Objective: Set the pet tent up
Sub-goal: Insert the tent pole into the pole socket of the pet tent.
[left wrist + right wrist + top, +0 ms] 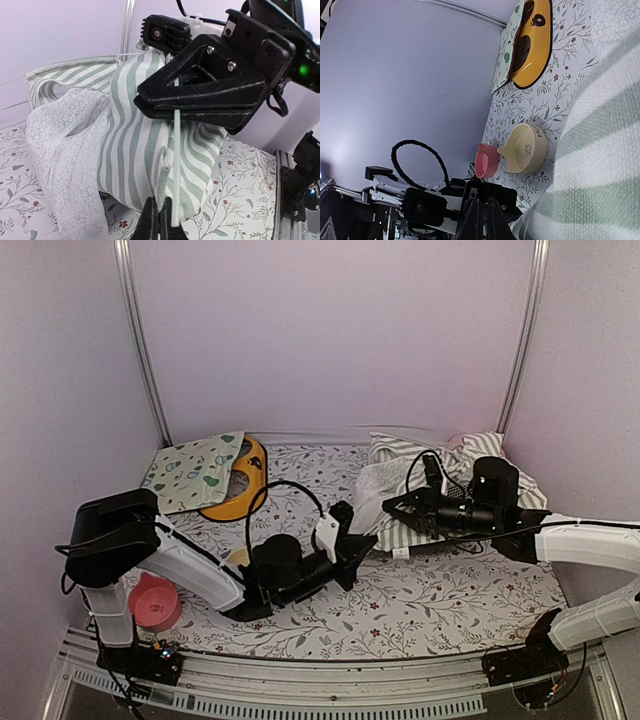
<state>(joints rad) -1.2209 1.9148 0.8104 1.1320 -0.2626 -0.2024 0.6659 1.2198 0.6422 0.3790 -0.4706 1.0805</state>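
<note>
The pet tent [392,455] lies collapsed at the back right, a heap of grey-green and white striped fabric [125,150] with a sheer lace flap [60,150]. My left gripper [161,220] is shut on a fold at the fabric's lower edge, at the tent's near left corner [362,545]. A thin white pole [176,150] runs up beside that fold into the jaws of my right gripper [150,102]. The right gripper [392,505] hovers over the tent's left side, shut on that pole. In the right wrist view its fingertips [485,220] are pressed together beside striped cloth [600,150].
A cream mat with teal shapes [195,472] lies at the back left, partly over a yellow-orange dish [240,485]. A pink bowl [155,602] sits near the left arm's base, a cream bowl [526,149] just beyond it. Metal uprights [140,340] frame the back wall.
</note>
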